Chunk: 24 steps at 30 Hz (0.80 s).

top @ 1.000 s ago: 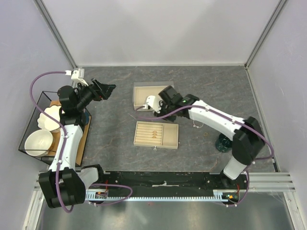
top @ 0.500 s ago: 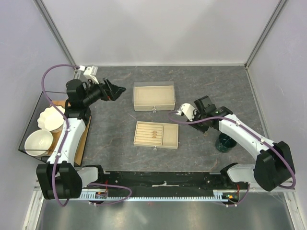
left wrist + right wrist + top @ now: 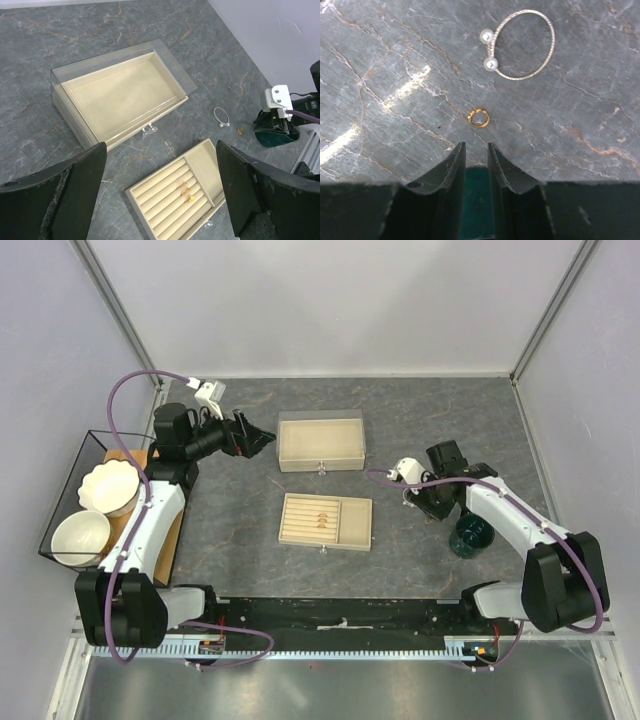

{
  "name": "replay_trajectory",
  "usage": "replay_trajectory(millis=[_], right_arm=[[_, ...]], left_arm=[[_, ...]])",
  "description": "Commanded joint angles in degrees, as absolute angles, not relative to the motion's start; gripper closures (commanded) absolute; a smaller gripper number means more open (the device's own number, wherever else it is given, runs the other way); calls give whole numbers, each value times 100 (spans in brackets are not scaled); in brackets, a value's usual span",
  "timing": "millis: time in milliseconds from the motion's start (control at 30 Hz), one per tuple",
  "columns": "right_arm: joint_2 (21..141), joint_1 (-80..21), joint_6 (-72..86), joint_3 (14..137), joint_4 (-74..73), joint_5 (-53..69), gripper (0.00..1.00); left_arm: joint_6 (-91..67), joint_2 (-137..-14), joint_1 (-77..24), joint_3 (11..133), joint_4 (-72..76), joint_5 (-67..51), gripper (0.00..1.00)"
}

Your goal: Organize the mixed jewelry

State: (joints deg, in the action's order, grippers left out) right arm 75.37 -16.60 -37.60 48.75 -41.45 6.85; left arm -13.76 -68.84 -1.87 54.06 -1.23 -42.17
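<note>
Grey marble table [image 3: 230, 530]; I see left gripper [image 3: 160, 150] spread wide; right gripper [image 3: 476, 150] narrowly apart, tips near ring [image 3: 479, 118], hoop [image 3: 522, 45] beyond.

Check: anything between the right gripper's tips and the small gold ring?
Nothing: the right wrist view shows only bare marbled tabletop between the right gripper and the gold ring; the pearl-tipped hoop lies beyond it.

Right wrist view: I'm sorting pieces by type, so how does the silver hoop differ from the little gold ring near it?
The silver hoop is far wider than the gold ring. The hoop is an open wire ending in two pearl-like beads; the ring is a closed band. The hoop is silver, the ring gold-coloured. Both lie flat on the grey tabletop, not touching.
</note>
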Motion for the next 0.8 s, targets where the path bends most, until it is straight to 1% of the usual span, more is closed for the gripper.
replay_trajectory(millis=[0, 167, 333, 767], right_arm=[[7760, -1635, -3832, 4816, -4070, 1072, 69], [7989, -1635, -3587, 4746, -3911, 1142, 72], [8112, -1635, -3428, 4632, -3700, 1125, 69], [8455, -1635, -3226, 4614, -3261, 905, 71]], left_arm=[[-1108, -6899, -211, 5599, -132, -4298, 3], [-1099, -6864, -220, 5581, -132, -4263, 3], [-1107, -6838, -220, 5581, -132, -4210, 3], [-1108, -6776, -220, 5528, -79, -4219, 3]])
